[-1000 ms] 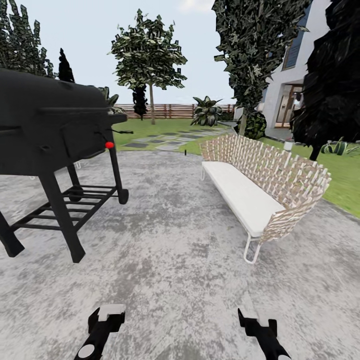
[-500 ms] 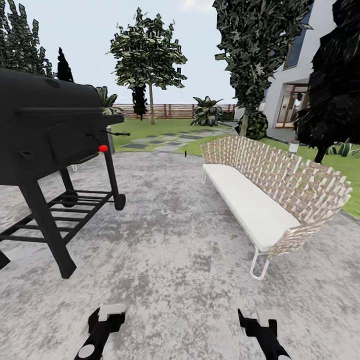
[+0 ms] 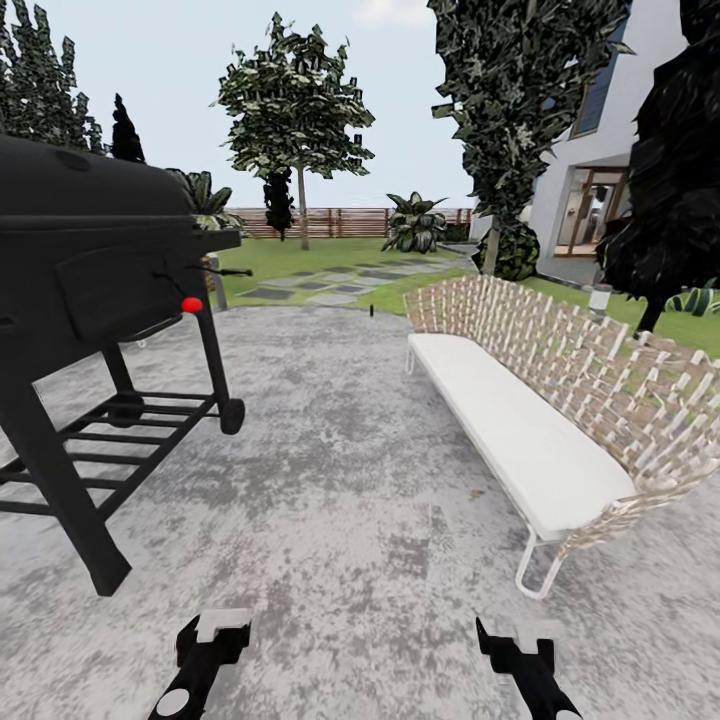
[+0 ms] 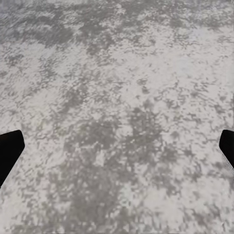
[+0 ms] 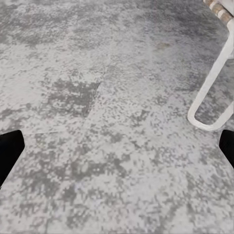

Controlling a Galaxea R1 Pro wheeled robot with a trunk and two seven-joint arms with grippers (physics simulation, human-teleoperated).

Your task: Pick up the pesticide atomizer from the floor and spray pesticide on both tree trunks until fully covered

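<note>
The pesticide atomizer is likely the small dark upright thing at the far edge of the patio. In the head view, far across the lawn (image 3: 285, 256), stands a tree (image 3: 295, 100) with a bare straight trunk (image 3: 303, 215) and blocky dark-green leaves on top. A second leafy tree (image 3: 515, 90) rises behind the bench, its trunk (image 3: 490, 252) partly showing. My left gripper (image 3: 212, 640) and right gripper (image 3: 515, 645) hang low over the grey patio. Both are open with nothing between the fingers. The left wrist view has the left gripper (image 4: 117, 148) over bare paving; the right wrist view has the right gripper (image 5: 117, 146) near a bench leg.
A black barbecue grill (image 3: 90, 260) on legs stands close at the left. A woven bench (image 3: 540, 440) with a white cushion runs along the right, its white leg (image 5: 209, 97) near my right gripper. Stepping stones (image 3: 330, 285), a wooden fence (image 3: 340, 220) and a house (image 3: 590, 190) lie beyond.
The whole view has advanced across the patio: the grill and the bench loom larger and have slid toward the picture's edges. Both grippers keep their pose and stay open.
</note>
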